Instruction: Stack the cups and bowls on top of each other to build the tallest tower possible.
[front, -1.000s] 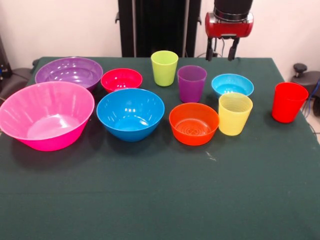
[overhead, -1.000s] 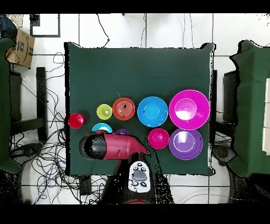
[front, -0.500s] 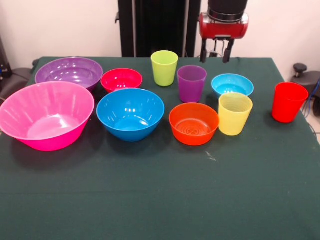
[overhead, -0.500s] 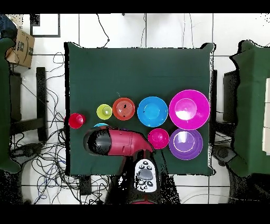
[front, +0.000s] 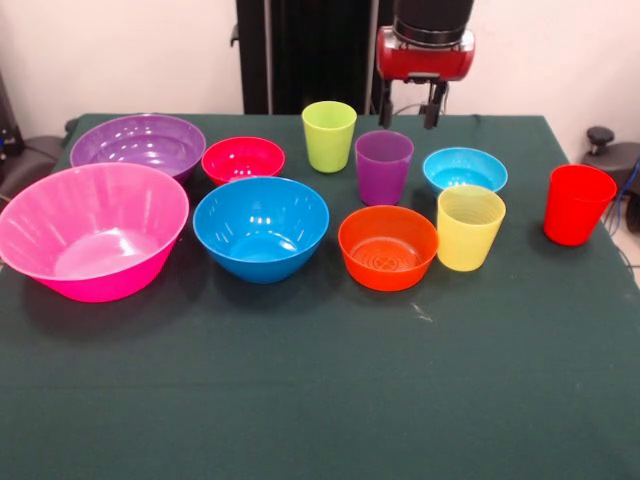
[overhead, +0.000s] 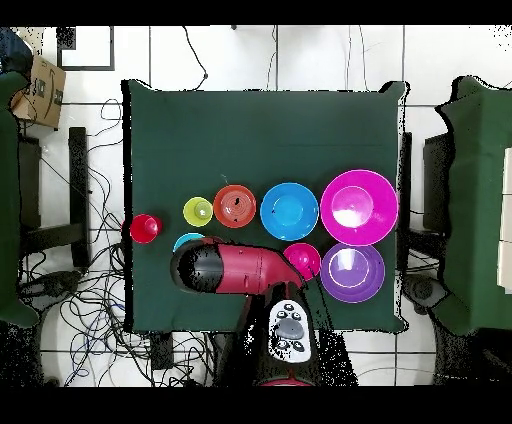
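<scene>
I see all ten pieces standing apart, mouths up, axes vertical, nothing stacked. In the front view the cups sit centre to right: green (front: 329, 135), purple (front: 384, 166), yellow (front: 470, 227), red (front: 579, 204). The bowls spread from the left: pink (front: 90, 230), large purple (front: 138, 144), blue (front: 261, 227), small red (front: 243, 159), orange (front: 388, 246), light blue (front: 465, 169). My gripper (front: 409, 105) hangs at top centre, above the purple cup, fingers spread and empty.

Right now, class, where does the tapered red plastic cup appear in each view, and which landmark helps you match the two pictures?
Front view: the tapered red plastic cup stands alone at the far right of the row.
Overhead view: it sits at the far left of the row.
Shared landmark: the yellow plastic cup is its nearest neighbour in both.
</scene>
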